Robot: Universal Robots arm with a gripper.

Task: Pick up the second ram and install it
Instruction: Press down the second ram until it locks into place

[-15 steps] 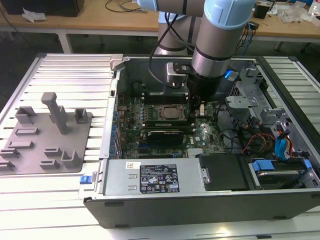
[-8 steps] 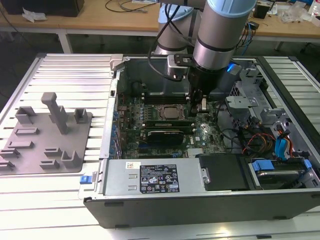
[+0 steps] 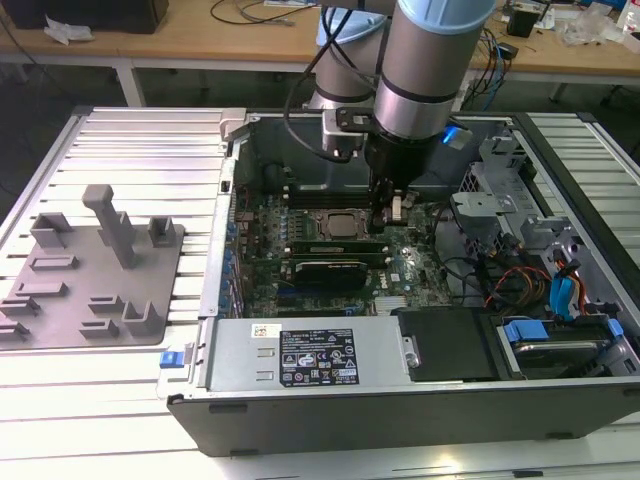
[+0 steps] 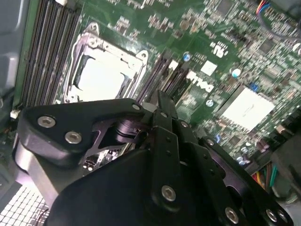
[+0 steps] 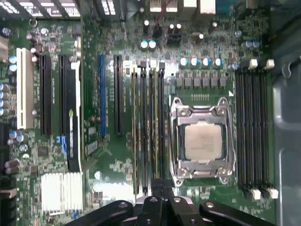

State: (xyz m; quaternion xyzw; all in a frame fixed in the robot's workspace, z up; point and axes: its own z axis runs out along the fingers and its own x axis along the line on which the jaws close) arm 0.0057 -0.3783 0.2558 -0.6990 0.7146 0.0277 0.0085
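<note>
"Down inside the open dark metal computer case [image 3: 400, 425], where has the arm's black end effector [image 5: 163, 192] got to?"

"Right over the bank of slots next to the square silver processor [image 5: 202, 142] in its steel frame. The second ram, that long flat green stick [image 5: 154, 132], stands on edge in one of those slots, and the end effector sits at one end of it. I can't tell whether it's clamped on the stick or merely resting against it."

"How would you do this bit well?"

"I'd say keep the stick dead upright and lined up along the slot, and press straight down so both ends go home evenly. Any tilt could jam it or strain the green motherboard [image 5: 117, 165]."

"Anything crowding it?"

"Another green stick [image 5: 135, 132] stands two slots over, so there's little room sideways. The processor frame is just beside the bank on the far side. Further out I see long black expansion slots [image 5: 45, 94], a blue one [image 5: 102, 94] and a finned silver heatsink [image 5: 61, 190]. Four empty black memory slots [image 5: 251, 136] lie beyond the processor."

"And outside the board?"

"Coloured cables [image 3: 525, 280] bunch near the drive bay at the exterior view's right, apart from the arm. A grey moulded fixture tray [image 3: 95, 270] rests on the pale slatted surface [image 3: 150, 140], well apart."
</note>
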